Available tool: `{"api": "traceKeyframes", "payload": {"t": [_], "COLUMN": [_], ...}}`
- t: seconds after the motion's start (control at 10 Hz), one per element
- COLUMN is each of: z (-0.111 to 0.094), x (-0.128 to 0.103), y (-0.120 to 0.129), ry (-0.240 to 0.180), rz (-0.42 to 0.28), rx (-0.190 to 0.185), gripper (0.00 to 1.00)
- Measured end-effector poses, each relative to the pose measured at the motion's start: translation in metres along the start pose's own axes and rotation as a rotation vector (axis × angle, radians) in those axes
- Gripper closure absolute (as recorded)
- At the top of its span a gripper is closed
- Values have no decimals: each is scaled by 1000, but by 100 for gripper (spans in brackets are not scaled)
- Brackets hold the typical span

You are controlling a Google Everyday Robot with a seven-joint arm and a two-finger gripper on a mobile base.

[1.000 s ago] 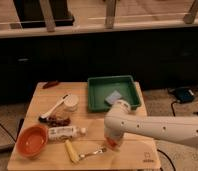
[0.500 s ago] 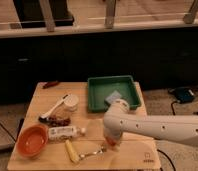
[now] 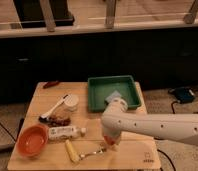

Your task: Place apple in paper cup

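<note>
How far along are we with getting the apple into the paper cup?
Done: nothing yet; the paper cup stands beside the grapes, and the apple is not in it. In hand: the gripper is down at the apple near the front edge of the table; whether it grips is unclear. Left: lift, carry it over to the cup, release.

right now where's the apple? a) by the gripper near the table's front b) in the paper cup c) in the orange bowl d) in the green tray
a: the apple shows at the gripper, low over the front of the table, well apart from the paper cup.
</note>
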Motion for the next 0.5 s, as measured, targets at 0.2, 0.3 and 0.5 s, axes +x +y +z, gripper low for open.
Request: {"api": "traceKeyframes", "payload": {"t": [0.2, 0.3, 0.5], "z": [-3, -5, -8], "x": [-1, -2, -1], "y": [-4, -9, -13], "ry": [3, 7, 12], "rz": [-13, -24, -35], "rx": [1, 3, 5], "gripper": [84, 84, 84]}}
